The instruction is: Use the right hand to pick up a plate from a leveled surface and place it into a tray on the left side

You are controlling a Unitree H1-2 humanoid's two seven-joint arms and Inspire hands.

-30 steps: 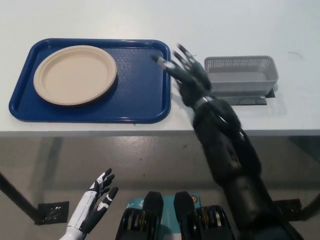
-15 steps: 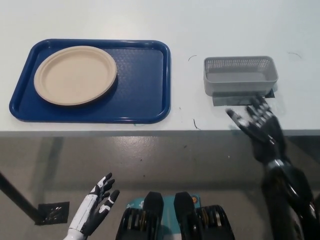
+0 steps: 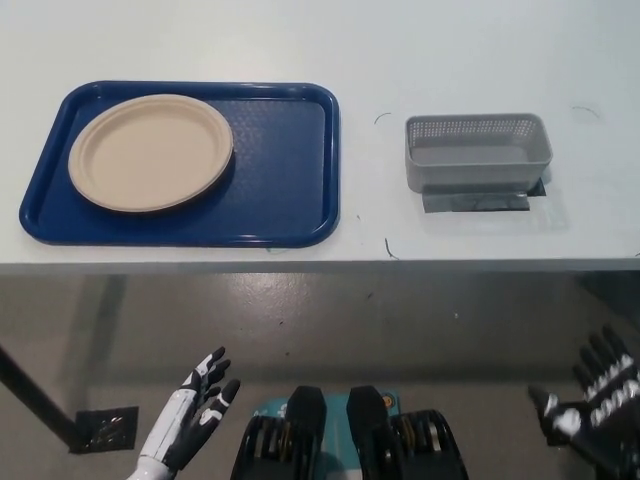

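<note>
With the round beige paper plate (image 3: 151, 152) resting inside the blue plastic tray (image 3: 290, 190), we park the empty, spread black right robot hand (image 3: 592, 400) low, well below that tray, like the open white left robot hand (image 3: 195, 405).

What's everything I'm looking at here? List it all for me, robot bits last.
table: one, white, across the upper half of the view
tray: one, blue, on the table's left part
plate: one, beige, inside the tray at its left end
basket: one, grey mesh, on the table to the right of the tray, nothing visible in it
floor: grey, below the table edge
left hand: one, white, lower left, below the table, open and holding nothing
right hand: one, black, lower right corner, below the table, open and holding nothing
</note>
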